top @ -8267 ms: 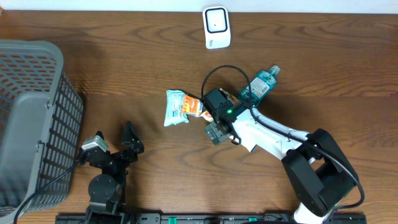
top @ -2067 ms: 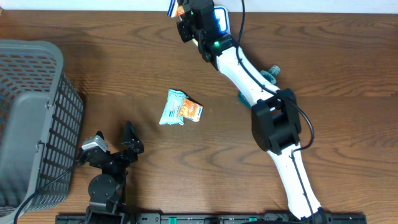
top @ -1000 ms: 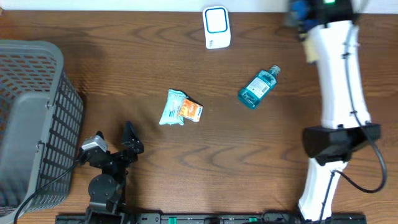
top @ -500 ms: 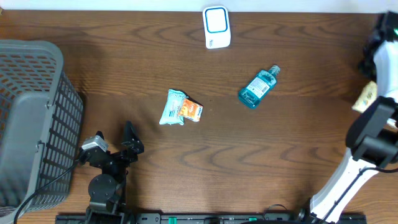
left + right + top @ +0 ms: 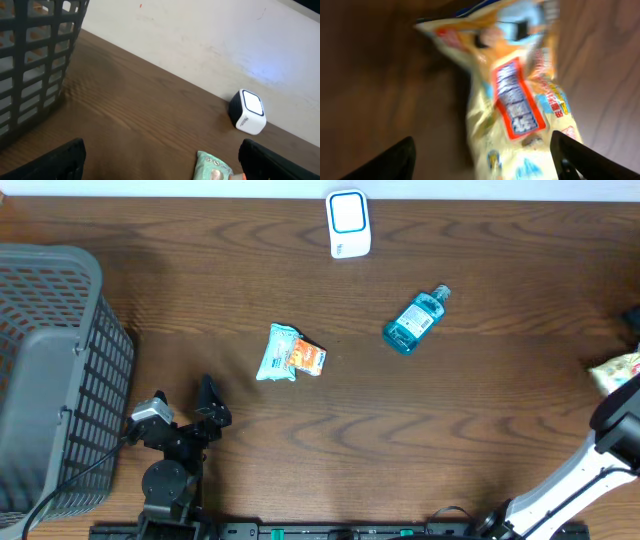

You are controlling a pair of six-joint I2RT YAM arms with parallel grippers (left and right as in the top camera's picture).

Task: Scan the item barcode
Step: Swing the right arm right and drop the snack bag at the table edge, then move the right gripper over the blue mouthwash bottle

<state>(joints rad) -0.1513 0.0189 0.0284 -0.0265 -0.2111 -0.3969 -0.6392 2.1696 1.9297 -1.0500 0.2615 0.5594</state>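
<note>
Lying blurred at the table (image 5: 450, 460) right edge, snack packet (image 5: 515, 100) sits between wide-spread right end effector (image 5: 482, 160); left end effector (image 5: 167, 160) also wide, scanner (image 5: 349, 224) far off

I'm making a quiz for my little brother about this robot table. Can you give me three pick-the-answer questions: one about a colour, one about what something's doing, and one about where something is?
1. What colour is the bottle? A red; B blue-green; C black.
2. How is the left gripper? A shut on the bottle; B shut on nothing; C open and empty.
3. Where is the white scanner? A near the table's far edge; B in the left gripper; C on top of the bottle.
Answers: B, its liquid looks teal. C, its fingers stand wide apart, holding nothing. A, it stands alone at the far edge.
</note>
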